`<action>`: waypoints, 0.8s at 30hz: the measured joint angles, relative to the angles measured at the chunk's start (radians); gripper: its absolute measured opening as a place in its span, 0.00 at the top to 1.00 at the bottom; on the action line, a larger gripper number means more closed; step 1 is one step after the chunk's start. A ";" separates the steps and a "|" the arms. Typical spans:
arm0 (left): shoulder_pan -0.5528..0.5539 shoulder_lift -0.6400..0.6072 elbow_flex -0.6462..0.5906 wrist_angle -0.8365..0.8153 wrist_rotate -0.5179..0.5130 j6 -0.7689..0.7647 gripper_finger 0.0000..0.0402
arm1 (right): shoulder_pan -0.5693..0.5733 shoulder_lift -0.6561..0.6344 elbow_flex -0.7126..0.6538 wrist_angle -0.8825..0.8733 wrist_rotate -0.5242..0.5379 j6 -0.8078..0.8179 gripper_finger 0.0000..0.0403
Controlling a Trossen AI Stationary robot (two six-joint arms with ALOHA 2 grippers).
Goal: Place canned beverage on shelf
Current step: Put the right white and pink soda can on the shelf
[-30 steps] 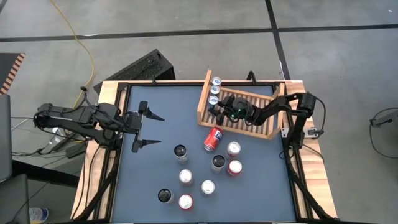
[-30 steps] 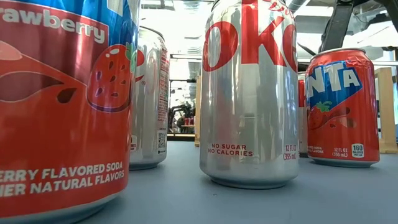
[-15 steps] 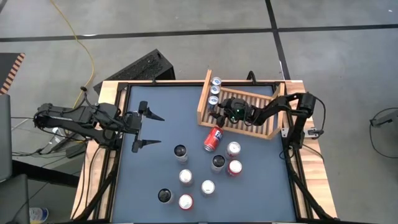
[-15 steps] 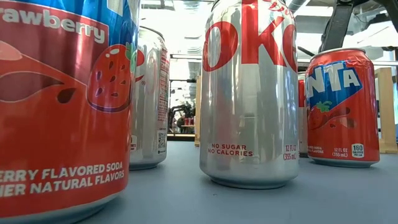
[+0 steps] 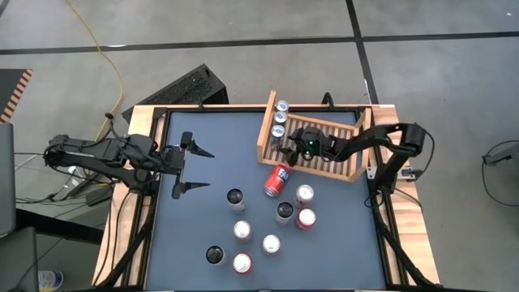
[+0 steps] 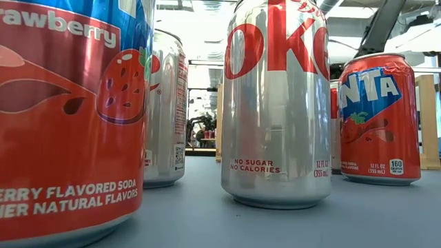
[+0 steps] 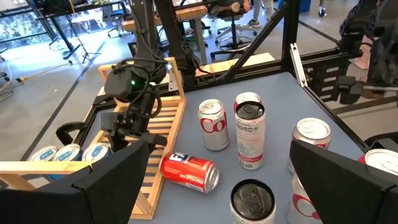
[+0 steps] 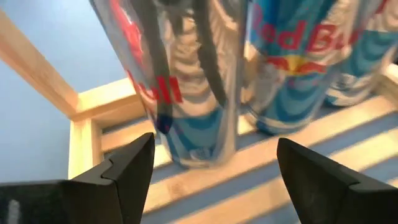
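The right gripper (image 5: 285, 151) is over the shelf (image 5: 324, 166), fingers spread, holding nothing. It's just beside the nearest blue-and-silver can (image 8: 186, 87). 3 of those slim cans stand in a row along one side board of the shelf, seen from above (image 5: 280, 118).

The left gripper (image 5: 195, 169) waits by the table's left side, fingers spread wide too, empty.

Cans left on the dark table (image 5: 203, 219) — 1 red can (image 5: 278, 180) lying on its side, touching the shelf's front edge, plus 8 standing up nearby. So 9 to go, 3 done, I think.

How a can will handle, prob.: stiff metal, smooth & a bit slippery, round so the one on its side can roll. If full it's kinda heavy; squeeze too hard & the thin wall may dent. Best to grab the standing ones round the middle of the body — not the rim. The red one needs a grab across its round side, then tipping up.
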 joint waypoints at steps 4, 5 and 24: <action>0.000 0.000 0.000 0.000 0.000 0.000 0.05 | 0.000 -0.103 0.000 -0.088 0.008 -0.003 0.22; 0.000 0.000 0.000 0.000 0.000 0.000 0.05 | 0.000 -0.136 0.000 -0.128 0.010 -0.004 0.22; 0.000 0.000 0.000 0.000 0.000 -0.015 0.05 | 0.335 -0.885 0.098 -0.823 0.048 0.077 0.22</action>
